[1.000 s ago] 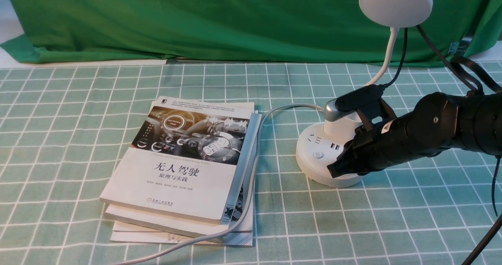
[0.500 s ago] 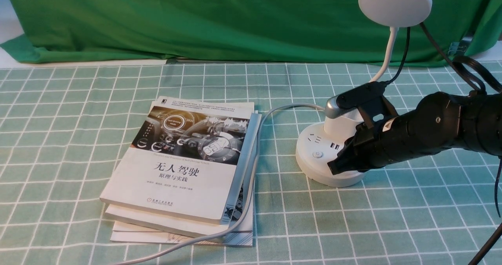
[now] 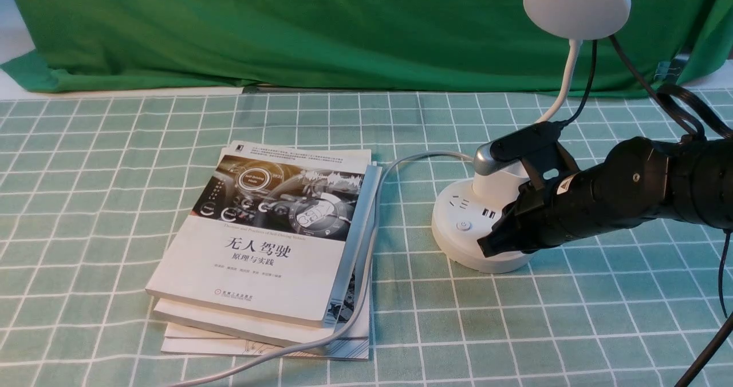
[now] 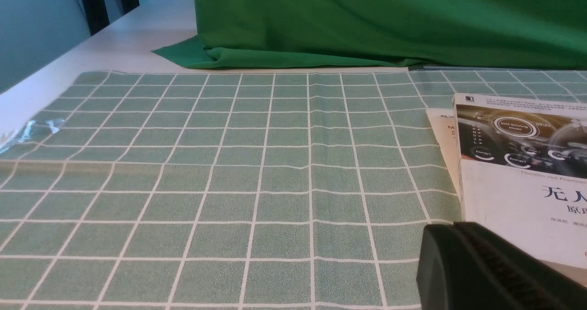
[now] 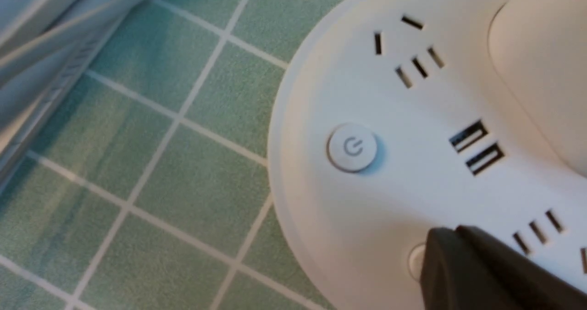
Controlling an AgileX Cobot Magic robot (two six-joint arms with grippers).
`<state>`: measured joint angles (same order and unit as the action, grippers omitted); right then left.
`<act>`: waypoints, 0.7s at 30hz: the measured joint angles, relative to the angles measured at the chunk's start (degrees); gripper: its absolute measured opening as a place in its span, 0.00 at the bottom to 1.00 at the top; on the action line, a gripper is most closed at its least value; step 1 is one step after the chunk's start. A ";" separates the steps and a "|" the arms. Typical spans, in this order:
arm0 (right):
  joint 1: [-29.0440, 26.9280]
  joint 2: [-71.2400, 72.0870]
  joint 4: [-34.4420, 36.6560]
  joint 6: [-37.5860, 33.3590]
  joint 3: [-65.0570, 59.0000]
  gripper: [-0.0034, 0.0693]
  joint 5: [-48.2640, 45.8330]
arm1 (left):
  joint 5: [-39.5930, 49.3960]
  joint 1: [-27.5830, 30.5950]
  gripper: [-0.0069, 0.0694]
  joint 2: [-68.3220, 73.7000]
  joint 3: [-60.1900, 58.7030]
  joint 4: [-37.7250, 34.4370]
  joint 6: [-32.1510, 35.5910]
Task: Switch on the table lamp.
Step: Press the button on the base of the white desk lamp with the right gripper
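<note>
The white table lamp point(image 3: 576, 6) stands at the right, its round base point(image 3: 458, 244) on the checked cloth. The base top carries sockets and a power button point(image 3: 463, 225), which sits uncovered point(image 5: 352, 147) in the right wrist view. My right gripper point(image 3: 484, 249) is shut and empty, its tip point(image 5: 451, 236) lying over the base's front edge. It half covers a second small button point(image 5: 416, 260). No glow shows from the lamp head. My left gripper point(image 4: 451, 229) is shut, well above the cloth short of the books, and appears only in the left wrist view.
A stack of books point(image 3: 269, 249) lies left of the lamp, with the lamp's grey cable point(image 3: 366, 261) running along its right side to the front edge. Green cloth point(image 3: 286, 32) hangs across the back. The top book point(image 4: 518, 186) lies beyond the left gripper.
The right gripper's tip barely moved over the base. The lamp head shifted very slightly. The books and cable stayed put.
</note>
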<state>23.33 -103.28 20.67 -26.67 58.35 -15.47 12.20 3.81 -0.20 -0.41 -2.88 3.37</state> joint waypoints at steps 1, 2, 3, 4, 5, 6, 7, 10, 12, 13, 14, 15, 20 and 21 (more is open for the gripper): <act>0.00 0.00 0.00 0.00 0.00 0.09 0.00 | 0.00 0.00 0.12 0.00 0.00 0.00 0.00; 0.00 -0.05 0.00 0.00 0.00 0.09 0.00 | 0.00 0.00 0.12 0.00 0.00 0.00 0.00; 0.00 -0.05 0.00 0.00 0.00 0.09 0.00 | 0.00 0.00 0.12 0.00 0.00 0.00 0.00; 0.00 -0.10 0.00 0.00 0.00 0.09 0.00 | 0.00 0.00 0.12 0.00 0.00 0.00 0.00; 0.00 -0.15 0.00 0.00 0.06 0.09 0.00 | 0.00 0.00 0.12 0.00 0.00 0.00 0.00; 0.00 -0.32 0.00 0.00 0.11 0.09 0.00 | 0.00 0.00 0.12 0.00 0.00 0.00 0.00; 0.00 -0.51 0.00 0.00 0.12 0.09 0.10 | 0.00 0.00 0.12 0.00 0.00 0.00 0.00; 0.00 -0.83 0.03 0.00 0.34 0.09 0.33 | 0.00 0.00 0.12 0.00 0.00 0.00 0.00; 0.07 -1.10 0.07 0.00 0.44 0.09 0.48 | 0.00 0.00 0.12 0.00 0.00 0.00 0.00; 0.07 -1.21 0.07 0.00 0.52 0.09 0.48 | 0.00 0.00 0.12 0.00 0.00 0.00 0.00; 0.13 -1.36 0.07 0.00 0.53 0.09 0.52 | 0.00 0.00 0.12 0.00 0.00 0.00 0.00; 0.17 -1.42 0.07 0.00 0.58 0.09 0.54 | 0.00 0.00 0.12 0.00 0.00 0.00 0.00; 0.65 -1.75 0.07 0.00 0.84 0.09 0.89 | 0.00 0.00 0.12 0.00 0.00 0.00 0.00; 0.63 -1.68 0.07 0.00 0.84 0.09 0.89 | 0.00 0.00 0.12 0.00 0.00 0.00 0.00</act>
<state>23.96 -104.96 20.74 -26.67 59.18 -14.58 12.20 3.81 -0.20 -0.41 -2.88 3.37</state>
